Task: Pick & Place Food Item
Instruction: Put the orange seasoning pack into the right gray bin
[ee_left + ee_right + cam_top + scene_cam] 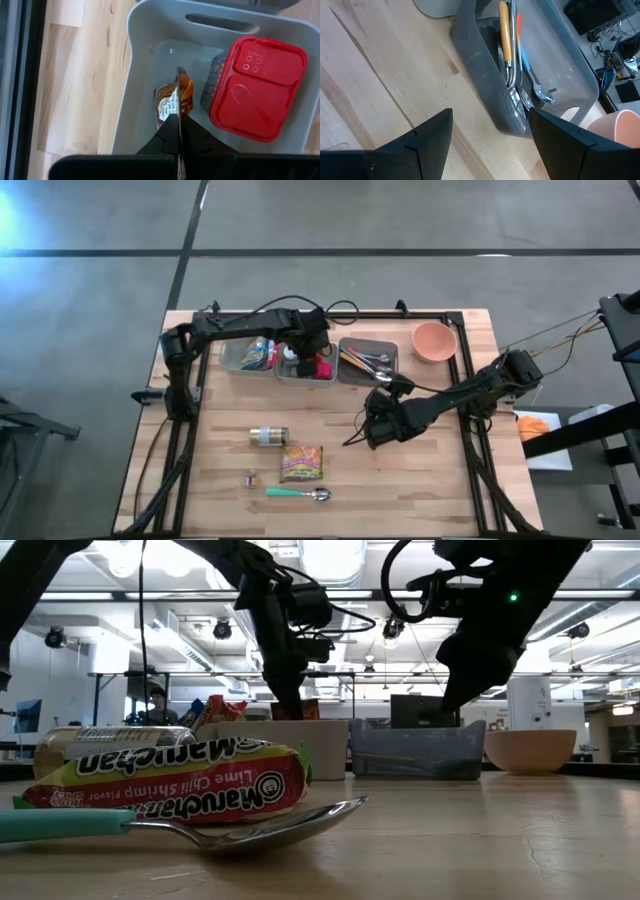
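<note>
My left gripper (179,120) is just above the light grey middle bin (131,75) at the table's far side, shut on a small orange-brown food packet (172,97). Beside the packet, a red-lidded container (255,85) sits in the same bin. From above, this gripper (300,356) is over that bin (305,370). My right gripper (490,112) is open and holds nothing. It hovers over bare wood near the dark utensil bin (490,95), right of the table's middle (375,430). My left gripper pinches the packet's upper edge (182,104) between its two fingers, coming from above and pointing steeply down. The packet is seen at a slant and hangs below the fingers inside the bin. Whether its lower end touches the bin floor cannot be told.
A left bin (250,355) holds snack packets, and a pink bowl (434,340) stands at the far right. On the near table lie a jar on its side (268,436), a ramen packet (302,463), a teal-handled spoon (298,494) and a small item (250,477).
</note>
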Robot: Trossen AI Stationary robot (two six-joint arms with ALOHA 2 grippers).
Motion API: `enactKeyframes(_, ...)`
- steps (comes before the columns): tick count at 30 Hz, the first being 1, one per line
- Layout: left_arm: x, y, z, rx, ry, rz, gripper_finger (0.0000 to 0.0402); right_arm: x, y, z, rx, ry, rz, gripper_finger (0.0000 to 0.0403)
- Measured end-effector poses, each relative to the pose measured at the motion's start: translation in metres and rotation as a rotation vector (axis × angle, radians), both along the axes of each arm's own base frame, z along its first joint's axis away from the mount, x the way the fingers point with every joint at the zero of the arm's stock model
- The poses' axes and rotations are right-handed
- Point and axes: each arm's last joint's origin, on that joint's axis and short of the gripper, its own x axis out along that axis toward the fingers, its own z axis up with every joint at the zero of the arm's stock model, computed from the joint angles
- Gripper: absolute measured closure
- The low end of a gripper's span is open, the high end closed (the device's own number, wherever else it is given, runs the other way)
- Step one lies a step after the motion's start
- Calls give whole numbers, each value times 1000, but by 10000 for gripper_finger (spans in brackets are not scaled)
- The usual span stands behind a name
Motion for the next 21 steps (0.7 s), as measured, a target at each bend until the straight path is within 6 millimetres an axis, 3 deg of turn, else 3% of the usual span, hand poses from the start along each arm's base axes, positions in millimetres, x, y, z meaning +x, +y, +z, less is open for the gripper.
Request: enactKeyframes(21, 5, -13, 0, 4, 9, -53, 401, 0, 0, 0, 3, 1, 0, 142)
